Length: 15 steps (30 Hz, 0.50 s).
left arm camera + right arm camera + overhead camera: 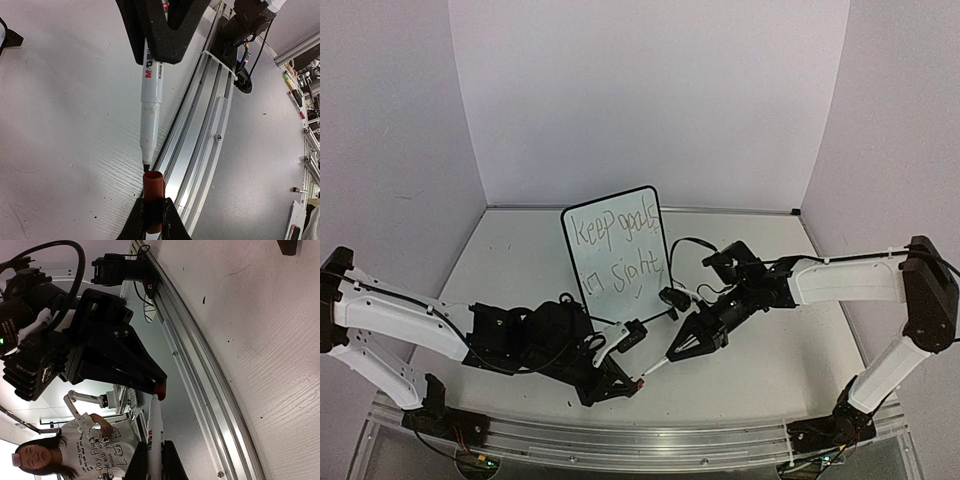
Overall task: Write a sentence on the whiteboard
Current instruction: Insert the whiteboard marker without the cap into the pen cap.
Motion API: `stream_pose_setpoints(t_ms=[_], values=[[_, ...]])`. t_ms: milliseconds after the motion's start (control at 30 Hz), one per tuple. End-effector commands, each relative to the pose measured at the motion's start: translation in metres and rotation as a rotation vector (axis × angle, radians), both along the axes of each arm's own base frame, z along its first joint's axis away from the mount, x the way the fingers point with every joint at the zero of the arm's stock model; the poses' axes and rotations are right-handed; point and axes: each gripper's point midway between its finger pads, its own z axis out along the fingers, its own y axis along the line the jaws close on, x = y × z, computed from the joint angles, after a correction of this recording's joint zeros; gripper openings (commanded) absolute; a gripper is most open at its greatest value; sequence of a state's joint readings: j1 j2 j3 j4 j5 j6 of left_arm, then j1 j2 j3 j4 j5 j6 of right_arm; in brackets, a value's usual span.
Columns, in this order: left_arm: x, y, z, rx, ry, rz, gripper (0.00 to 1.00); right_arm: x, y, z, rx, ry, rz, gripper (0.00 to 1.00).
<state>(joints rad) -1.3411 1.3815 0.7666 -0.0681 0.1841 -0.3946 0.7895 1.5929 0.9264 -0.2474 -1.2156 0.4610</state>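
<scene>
The left end effector (154, 215) has its two black fingers pressed together on a short red plastic marker cap (153, 192), with the cap's open mouth facing away from the wrist. In the overhead view this left end effector (632, 384) sits low over the counter, near the middle of the near edge.

The right end effector (154, 457) is pinching a slim white-barrelled marker (155, 430) with dark print on the barrel. The dark nib points at the cap (160, 389). In the left wrist view, the marker (151, 100) runs almost in line with the cap. The nib sits right at the rim of the mouth, a little off to one side, and I cannot tell whether they touch.

From above, the right end effector (672, 355) is just beside the left one. The marker (657, 367) bridges the gap between them down to the cap (640, 381).

Below them is the white wood-grain counter (520, 270), with a silver aluminium rail (650, 440) along the near edge.

A small portrait whiteboard (642, 205) with rounded corners and a thin black frame stands around mid-counter, beyond both end effectors. It faces the near edge and is apart from both. The handwritten sentence (617, 232) reads "Keep goals in sight" in thin dark strokes over two lines, with a small tick below.
</scene>
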Motion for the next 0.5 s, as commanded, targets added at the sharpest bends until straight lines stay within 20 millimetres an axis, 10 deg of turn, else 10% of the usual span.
stream_pose_setpoints(t_ms=[0,467], values=[[0.0044,-0.0141,0.0219,-0.073,-0.012,0.019,0.00,-0.0043,-0.0018,0.0117,0.049,-0.010,0.022,0.00],[0.0052,-0.0130,0.0225,-0.079,-0.012,0.028,0.00,-0.0045,-0.0021,0.0026,0.034,0.003,0.026,0.00]])
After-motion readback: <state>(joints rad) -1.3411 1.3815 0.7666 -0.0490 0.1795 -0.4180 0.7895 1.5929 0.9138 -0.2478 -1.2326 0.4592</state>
